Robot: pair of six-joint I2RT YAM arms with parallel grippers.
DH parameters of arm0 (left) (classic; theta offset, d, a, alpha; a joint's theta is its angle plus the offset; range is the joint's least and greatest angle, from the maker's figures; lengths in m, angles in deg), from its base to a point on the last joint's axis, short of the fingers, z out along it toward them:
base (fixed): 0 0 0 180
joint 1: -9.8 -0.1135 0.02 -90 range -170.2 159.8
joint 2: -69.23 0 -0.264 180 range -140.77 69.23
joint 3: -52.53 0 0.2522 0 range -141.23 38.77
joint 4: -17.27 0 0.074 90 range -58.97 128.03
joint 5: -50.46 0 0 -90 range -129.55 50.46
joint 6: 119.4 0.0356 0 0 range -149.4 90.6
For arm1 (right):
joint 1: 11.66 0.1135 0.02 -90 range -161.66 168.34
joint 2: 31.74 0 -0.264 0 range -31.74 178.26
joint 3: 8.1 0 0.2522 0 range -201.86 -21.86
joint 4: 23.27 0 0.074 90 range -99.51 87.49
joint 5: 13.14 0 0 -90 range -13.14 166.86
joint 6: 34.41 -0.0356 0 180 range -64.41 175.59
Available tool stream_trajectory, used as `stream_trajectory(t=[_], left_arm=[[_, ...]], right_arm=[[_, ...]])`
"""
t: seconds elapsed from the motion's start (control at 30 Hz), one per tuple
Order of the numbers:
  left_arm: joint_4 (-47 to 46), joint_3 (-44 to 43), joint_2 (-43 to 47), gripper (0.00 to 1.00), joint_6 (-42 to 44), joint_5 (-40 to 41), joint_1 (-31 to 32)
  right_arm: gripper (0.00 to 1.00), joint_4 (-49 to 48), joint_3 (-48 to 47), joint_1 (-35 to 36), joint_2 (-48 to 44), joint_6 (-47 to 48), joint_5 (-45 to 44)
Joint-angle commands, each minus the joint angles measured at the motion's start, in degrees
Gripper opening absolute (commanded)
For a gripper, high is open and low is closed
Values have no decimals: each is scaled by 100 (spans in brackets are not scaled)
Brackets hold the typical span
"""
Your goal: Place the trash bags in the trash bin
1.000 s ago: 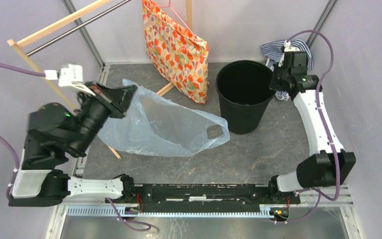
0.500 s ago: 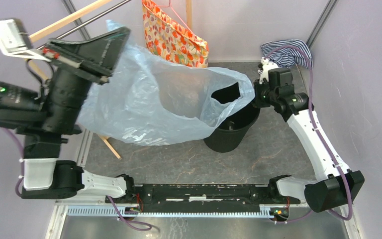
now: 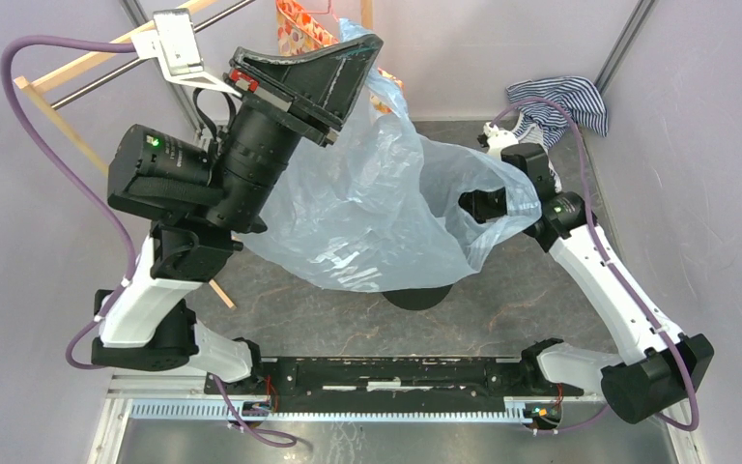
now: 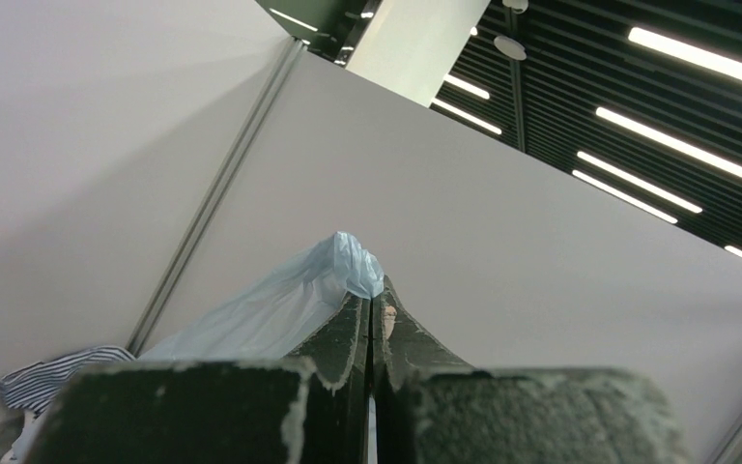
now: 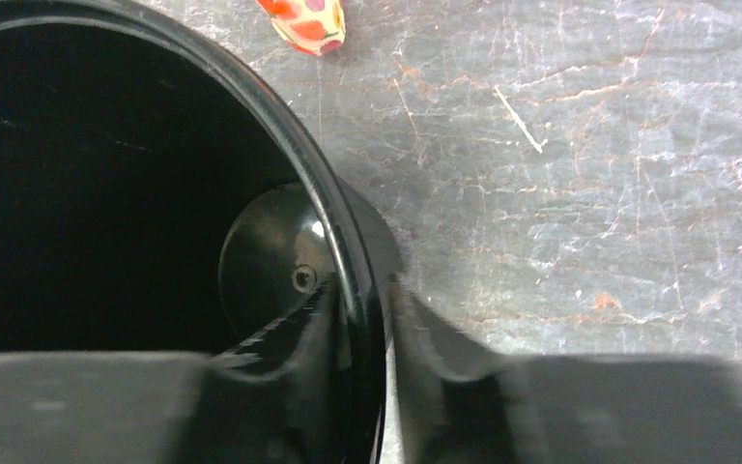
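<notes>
My left gripper (image 3: 362, 43) is raised high and shut on a corner of the pale-blue trash bag (image 3: 367, 208), which hangs down from it and drapes over the black trash bin (image 3: 420, 297). In the left wrist view the bag's tip (image 4: 348, 271) pokes out past my shut left gripper (image 4: 372, 300). My right gripper (image 3: 473, 205) is slightly open over the bin's rim (image 5: 333, 227), one finger inside and one outside, with my right gripper (image 5: 362, 290) low in that view. The bin is mostly hidden under the bag in the top view.
An orange floral fabric bag (image 3: 295, 21) hangs at the back behind my left arm; its corner shows in the right wrist view (image 5: 304, 21). A blue-white striped cloth (image 3: 560, 101) lies back right. A wooden rack (image 3: 68, 72) stands at the left.
My left gripper swung right and up with the bag, which now covers the bin. My right gripper pulled the bin nearer and to the left.
</notes>
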Motion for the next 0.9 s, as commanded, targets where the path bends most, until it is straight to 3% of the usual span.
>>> stream_trajectory(t=[0.0,0.17,0.33,0.5,0.73,0.87], left_arm=[[-728,-289,-58,2,95,-188,13],[-932,-299,-175,2,84,-262,14],[-1291,-293,-326,2,21,-534,14],[-1541,-377,-579,2,-164,-639,14],[-1421,-322,-931,2,-856,-751,-300],[-1285,472,-625,2,-1625,-318,-706]], right_arm=[[45,255,-165,37,-224,-49,-75],[59,596,-725,28,-479,-18,-502],[66,849,-1307,26,-762,-61,-993],[69,1014,-2152,26,-846,-146,-1182],[71,1615,-4098,26,-69,59,-1513],[72,1546,-4368,27,212,114,-1506]])
